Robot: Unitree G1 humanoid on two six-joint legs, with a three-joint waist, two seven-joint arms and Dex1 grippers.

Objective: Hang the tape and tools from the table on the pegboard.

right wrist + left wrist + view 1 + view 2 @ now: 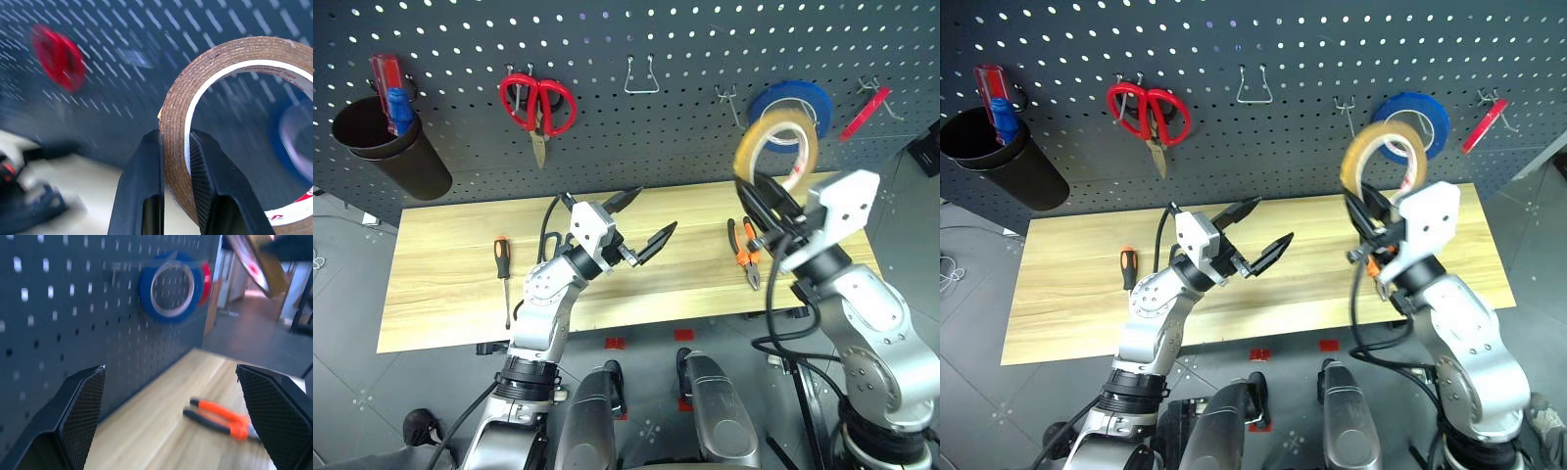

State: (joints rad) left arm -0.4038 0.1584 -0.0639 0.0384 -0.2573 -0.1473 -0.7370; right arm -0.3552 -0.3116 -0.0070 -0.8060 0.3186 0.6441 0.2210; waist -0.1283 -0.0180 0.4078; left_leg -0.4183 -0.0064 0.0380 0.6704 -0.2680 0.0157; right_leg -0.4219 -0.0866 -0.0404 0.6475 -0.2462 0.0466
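Note:
My right gripper (762,196) is shut on the rim of the tape (744,147), a yellow-tan ring held upright above the table (440,284), close in front of the pegboard (685,127). In the right wrist view the two fingers (142,186) pinch the ring's wall (176,112). My left gripper (646,220) hangs open and empty over the table's middle, pointing toward the board. Orange-and-black pliers (746,253) lie on the wood at the right, below the held tape. An orange-and-black screwdriver (502,264) lies at the left.
On the pegboard hang red-handled scissors (538,103), a blue tape roll (793,103) just behind the held ring, and a red item (865,113) at far right. A black cup (391,152) hangs at the left. Bare wire hooks (641,78) sit between them.

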